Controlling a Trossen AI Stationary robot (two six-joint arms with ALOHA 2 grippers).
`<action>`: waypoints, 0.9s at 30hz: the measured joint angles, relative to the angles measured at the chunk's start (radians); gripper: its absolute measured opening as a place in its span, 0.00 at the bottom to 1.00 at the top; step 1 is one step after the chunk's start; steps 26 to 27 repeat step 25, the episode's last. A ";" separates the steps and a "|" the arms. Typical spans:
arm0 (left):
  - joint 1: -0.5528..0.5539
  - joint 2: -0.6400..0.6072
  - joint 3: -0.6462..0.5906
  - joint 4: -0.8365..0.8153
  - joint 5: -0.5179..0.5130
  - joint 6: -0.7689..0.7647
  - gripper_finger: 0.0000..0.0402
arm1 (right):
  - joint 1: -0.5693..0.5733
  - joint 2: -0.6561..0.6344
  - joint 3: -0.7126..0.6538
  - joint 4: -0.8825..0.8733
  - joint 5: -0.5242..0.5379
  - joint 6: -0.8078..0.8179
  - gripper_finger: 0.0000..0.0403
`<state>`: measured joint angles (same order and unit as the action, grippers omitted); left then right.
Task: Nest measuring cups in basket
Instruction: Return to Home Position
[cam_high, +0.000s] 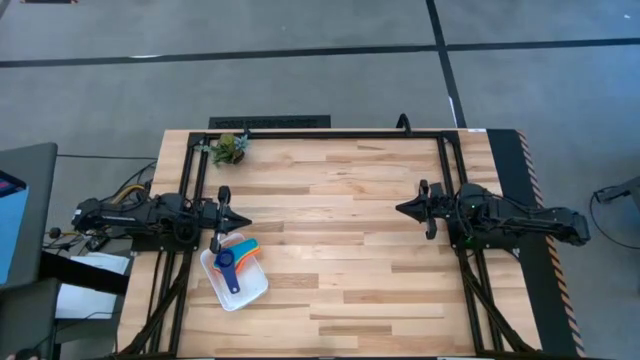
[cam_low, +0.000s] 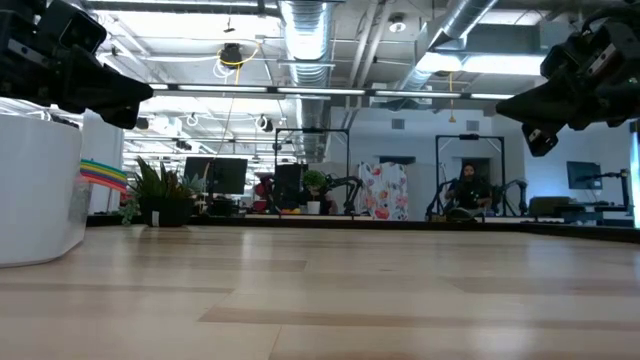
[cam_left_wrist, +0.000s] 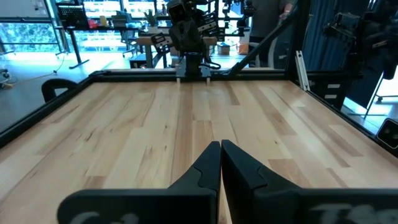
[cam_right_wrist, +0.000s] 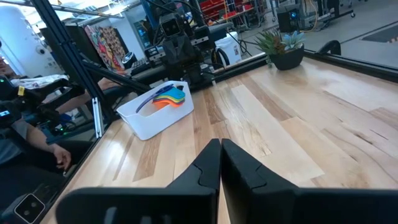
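The white basket (cam_high: 236, 283) sits on the table near its left edge, also seen as the basket (cam_right_wrist: 154, 112) in the right wrist view and the basket (cam_low: 35, 190) in the low view. The measuring cups (cam_high: 238, 259) lie stacked inside it, a dark blue one on top with its handle toward the near edge; the cups (cam_right_wrist: 168, 97) show orange, yellow and blue layers. My left gripper (cam_high: 245, 219) hovers shut just beyond the basket's far side. My right gripper (cam_high: 400, 209) is shut, raised over the table's right half.
A small green plant clump (cam_high: 231, 148) stands at the far left corner of the table, and the plant (cam_right_wrist: 283, 48) shows in the right wrist view. A black frame rail (cam_high: 340, 134) runs along the far edge. Bare wood lies between the two grippers.
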<state>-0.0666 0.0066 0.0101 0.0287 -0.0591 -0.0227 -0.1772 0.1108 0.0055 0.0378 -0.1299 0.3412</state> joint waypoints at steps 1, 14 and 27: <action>0.000 0.000 0.000 0.000 0.000 0.000 0.00 | 0.000 0.000 0.000 0.000 0.000 0.000 0.09; 0.000 0.000 0.000 0.000 0.000 0.000 0.00 | 0.000 0.000 0.000 0.000 0.000 0.000 0.07; 0.000 0.000 0.000 0.000 0.000 0.000 0.00 | 0.000 0.000 0.000 0.000 0.000 0.000 0.09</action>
